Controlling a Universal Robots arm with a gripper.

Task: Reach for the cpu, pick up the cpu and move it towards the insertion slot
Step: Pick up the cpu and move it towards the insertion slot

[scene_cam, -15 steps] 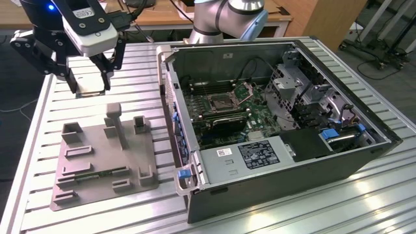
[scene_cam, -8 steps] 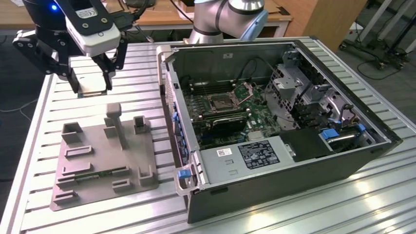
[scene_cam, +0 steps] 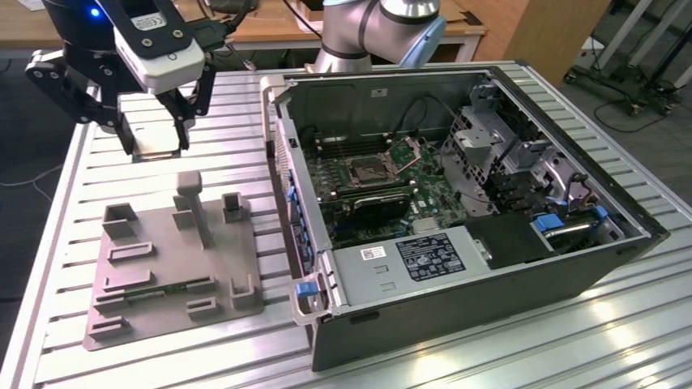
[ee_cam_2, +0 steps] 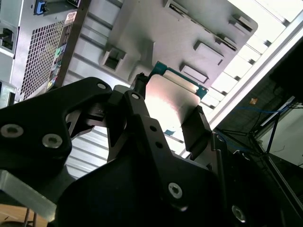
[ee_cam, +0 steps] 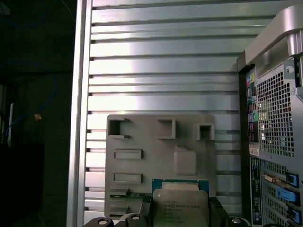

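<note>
cpu (ee_cam: pixel 181 208): silvery-white top with dark print, green rim
gripper (scene_cam: pixel 155 139): black fingers, white body
insertion slot (scene_cam: pixel 368 170): silver frame, dark centre
motherboard (scene_cam: pixel 324 185): green
fixture (scene_cam: pixel 162 267): plain matt grey
table (scene_cam: pixel 232 113): bright aluminium, parallel ribbed slats
case (scene_cam: pixel 487 300): black shell, grey metal inside
tabs (scene_cam: pixel 306 288): blue
rear grille (ee_cam: pixel 274 113): silver, fine perforated mesh
power box (scene_cam: pixel 427 255): silver-grey, dark label

The slatted table (scene_cam: pixel 240 130) bears a grey fixture (scene_cam: pixel 162 259) and a computer case (scene_cam: pixel 465 320).
</note>
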